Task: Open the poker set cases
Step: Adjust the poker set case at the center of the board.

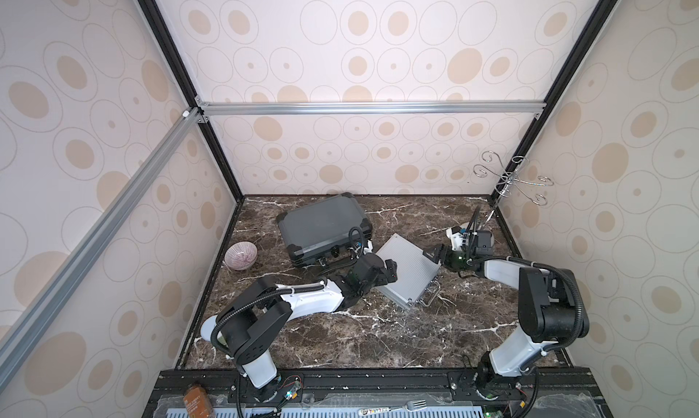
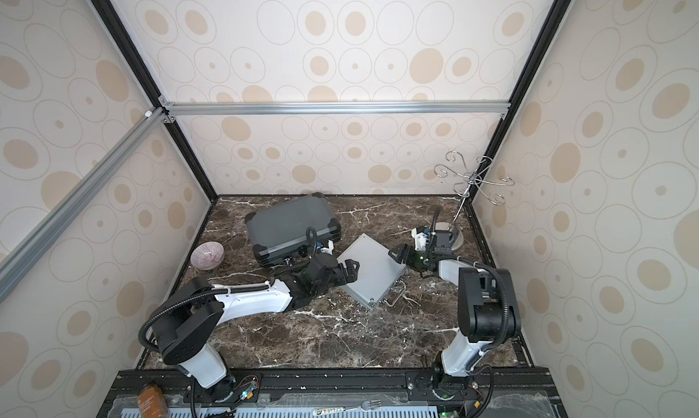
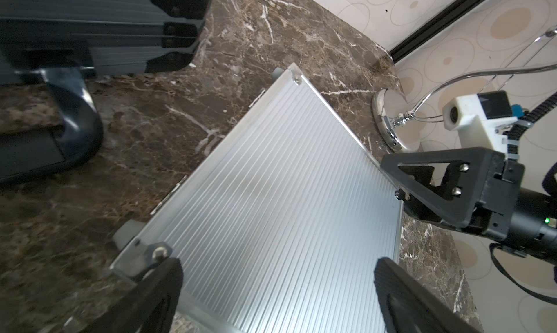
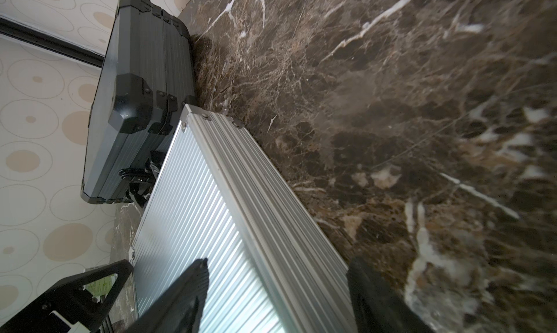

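Two cases lie shut on the marble table (image 1: 340, 340), so their insides are unseen. The dark grey case (image 1: 321, 227) is at the back, with the silver case (image 1: 410, 274) near its front corner. The left gripper (image 3: 277, 265) is spread wide over the silver lid, covering one corner. The right gripper (image 4: 277, 268) straddles the opposite edge with its jaws apart; whether they pinch it is unclear.

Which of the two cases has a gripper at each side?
The ribbed silver aluminium case, between left gripper and right gripper; the larger dark grey case lies behind.
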Motion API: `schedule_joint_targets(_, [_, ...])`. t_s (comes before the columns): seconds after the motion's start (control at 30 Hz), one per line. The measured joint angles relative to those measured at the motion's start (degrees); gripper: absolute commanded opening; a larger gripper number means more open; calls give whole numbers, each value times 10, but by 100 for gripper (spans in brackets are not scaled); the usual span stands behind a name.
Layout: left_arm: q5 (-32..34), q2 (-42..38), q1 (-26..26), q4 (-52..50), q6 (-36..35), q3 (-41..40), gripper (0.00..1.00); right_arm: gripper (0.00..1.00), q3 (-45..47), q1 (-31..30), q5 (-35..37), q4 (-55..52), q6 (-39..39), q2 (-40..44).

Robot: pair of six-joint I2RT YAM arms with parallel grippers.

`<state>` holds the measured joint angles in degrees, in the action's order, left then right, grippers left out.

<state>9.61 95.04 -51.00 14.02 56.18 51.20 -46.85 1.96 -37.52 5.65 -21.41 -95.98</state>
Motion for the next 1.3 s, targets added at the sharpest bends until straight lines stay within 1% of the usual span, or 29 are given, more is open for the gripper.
schedule_joint_targets(0.17, [15, -15, -5, -34, 25, -9, 100, 75, 12, 0, 12, 12, -3, 0])
schedule_joint_targets(0.43, [13, -12, -12, -63, 64, -14, 100, 76, 12, 0, 10, 32, -6, 0])
schedule_joint_targets(0.63, [-4, 31, -13, -37, 73, -10, 100, 75, 12, 0, -6, 40, -9, 0])
schedule_joint_targets(0.77, [-17, 75, -13, -34, 67, 24, 100, 74, 12, 0, -15, 41, -9, -3])
schedule_joint_targets(1.03, [-32, 116, -9, -37, 48, 72, 100, 70, 22, 13, -8, 43, -1, -2])
schedule_joint_targets(1.17, [-40, 132, -8, -34, 33, 92, 100, 70, 42, 22, -2, 44, 0, 12])
schedule_joint_targets(1.3, [-50, 167, -5, -37, 14, 138, 99, 70, 67, 39, 2, 44, -4, 34])
